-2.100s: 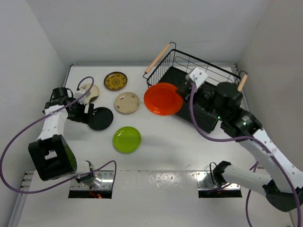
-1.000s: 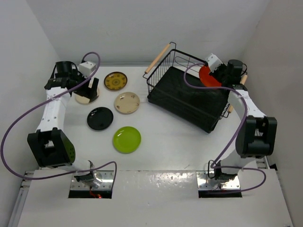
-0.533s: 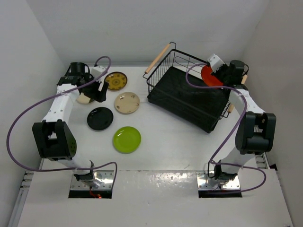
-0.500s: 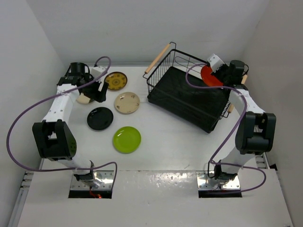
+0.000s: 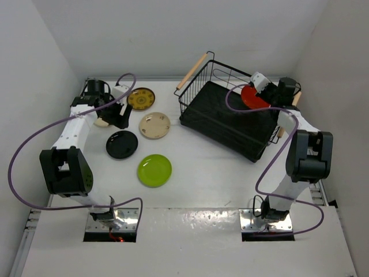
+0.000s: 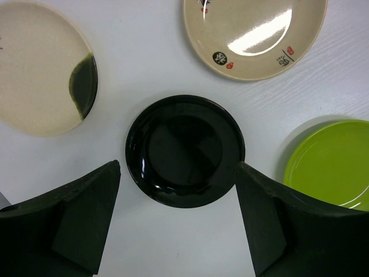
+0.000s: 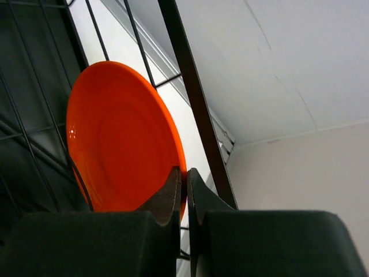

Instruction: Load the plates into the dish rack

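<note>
My right gripper (image 5: 262,92) is shut on the rim of the orange-red plate (image 5: 252,98), held on edge inside the far right corner of the black wire dish rack (image 5: 230,118); the right wrist view shows the plate (image 7: 118,138) upright against the wires, pinched at my gripper (image 7: 185,179). My left gripper (image 5: 118,115) is open and empty above the table, with the glossy black plate (image 6: 184,150) below, between its fingers. Around it lie the cream plate with a dark patch (image 6: 40,86), the beige speckled plate (image 6: 253,34) and the lime green plate (image 6: 331,161). The brown-gold plate (image 5: 140,98) lies far left.
The rack has two wooden rod handles, one at its left (image 5: 191,71) and one at its right (image 5: 295,99). White walls close the table on the left, back and right. The purple cables loop beside both arms.
My left gripper has moved up a little and toward the back wall, staying open. My right gripper has carried the orange-red plate into the rack's far right corner.
</note>
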Controlling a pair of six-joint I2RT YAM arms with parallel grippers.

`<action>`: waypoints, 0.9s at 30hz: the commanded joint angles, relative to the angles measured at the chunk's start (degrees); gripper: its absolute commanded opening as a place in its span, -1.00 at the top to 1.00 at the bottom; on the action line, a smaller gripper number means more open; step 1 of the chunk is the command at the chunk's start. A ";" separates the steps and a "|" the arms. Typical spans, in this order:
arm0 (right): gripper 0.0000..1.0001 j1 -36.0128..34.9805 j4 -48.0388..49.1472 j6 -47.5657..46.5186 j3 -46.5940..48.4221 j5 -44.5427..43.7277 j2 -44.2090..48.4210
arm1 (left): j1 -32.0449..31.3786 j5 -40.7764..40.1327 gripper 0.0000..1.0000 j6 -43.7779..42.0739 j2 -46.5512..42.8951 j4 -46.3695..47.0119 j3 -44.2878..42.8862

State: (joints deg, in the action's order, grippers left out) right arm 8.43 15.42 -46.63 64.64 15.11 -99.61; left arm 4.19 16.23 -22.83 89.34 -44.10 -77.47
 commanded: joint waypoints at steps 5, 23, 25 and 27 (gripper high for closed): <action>1.00 0.19 5.15 -2.58 -1.97 2.64 -0.93 | 0.47 -0.41 -0.69 -0.46 -3.91 0.33 2.58; 0.72 2.74 5.50 -1.18 -4.00 0.27 3.11 | 2.67 0.12 -0.74 -4.85 -4.53 -0.73 6.02; 0.22 2.74 4.88 -1.01 -3.91 0.27 3.37 | 2.67 0.12 -0.76 -4.86 -4.53 -1.25 6.02; -0.08 2.65 4.62 -1.00 -3.82 0.35 3.90 | 2.67 0.12 -0.76 -5.56 -4.53 -1.26 6.02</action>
State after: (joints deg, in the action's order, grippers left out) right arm 10.76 20.32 -48.51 59.77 14.98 -98.72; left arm 6.46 15.35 -26.85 86.02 -44.75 -71.66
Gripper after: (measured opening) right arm 0.471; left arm 0.881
